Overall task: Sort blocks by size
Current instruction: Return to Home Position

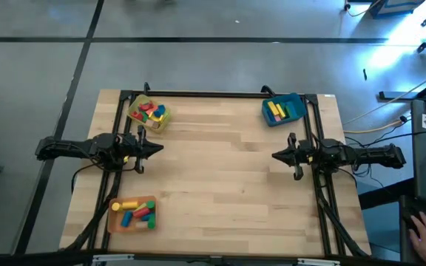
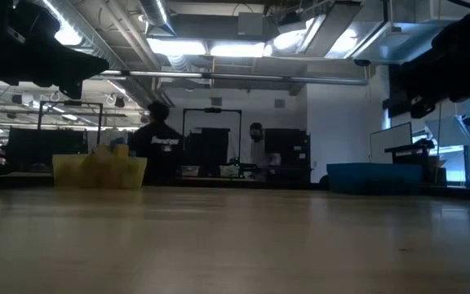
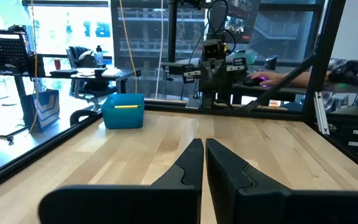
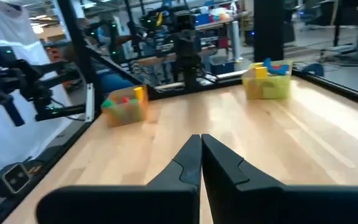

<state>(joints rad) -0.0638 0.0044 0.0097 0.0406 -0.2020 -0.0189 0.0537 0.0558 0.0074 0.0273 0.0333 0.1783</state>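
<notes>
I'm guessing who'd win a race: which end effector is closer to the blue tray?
Right. The right end effector sits near the blue tray, on the same side. The left end effector is across the table, by the yellow tray.

Coloured blocks (image 1: 148, 112) fill the yellow tray (image 1: 134, 116), blue tray (image 1: 297, 110) and orange tray (image 1: 114, 219).

Overhead straight down, low camera skimming table (image 2: 235, 241) (apparently from one edge), wrist cameras facing inward

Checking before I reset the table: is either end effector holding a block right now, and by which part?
Nothing is held. The left end effector and right end effector are shut and empty.
</notes>
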